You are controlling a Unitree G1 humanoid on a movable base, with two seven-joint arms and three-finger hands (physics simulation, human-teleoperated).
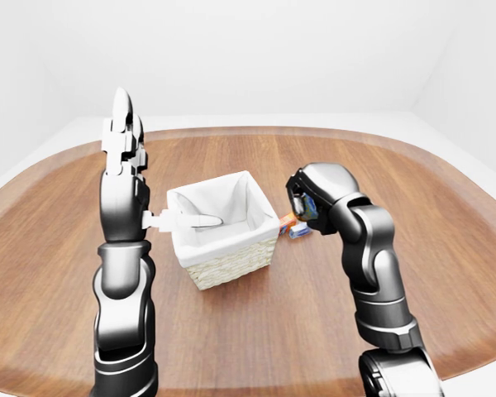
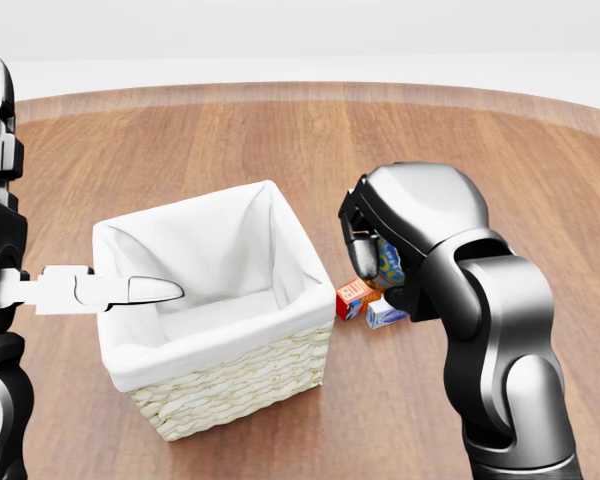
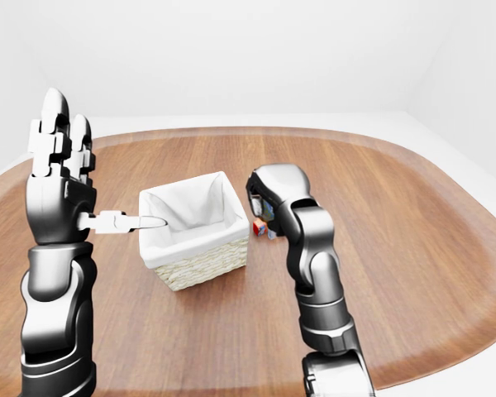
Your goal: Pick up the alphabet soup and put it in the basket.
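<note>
Head view. My right robot hand (image 2: pixel 372 262) is raised above the desk (image 2: pixel 480 160), its fingers closed round the alphabet soup (image 2: pixel 388 262), just right of the basket (image 2: pixel 215 310). Below it, a small red box (image 2: pixel 355 297) and a blue-and-white carton (image 2: pixel 385 316) rest on the desk beside the basket's right wall. My left robot hand (image 2: pixel 105 289) is open, one finger lying over the basket's left rim.
</note>
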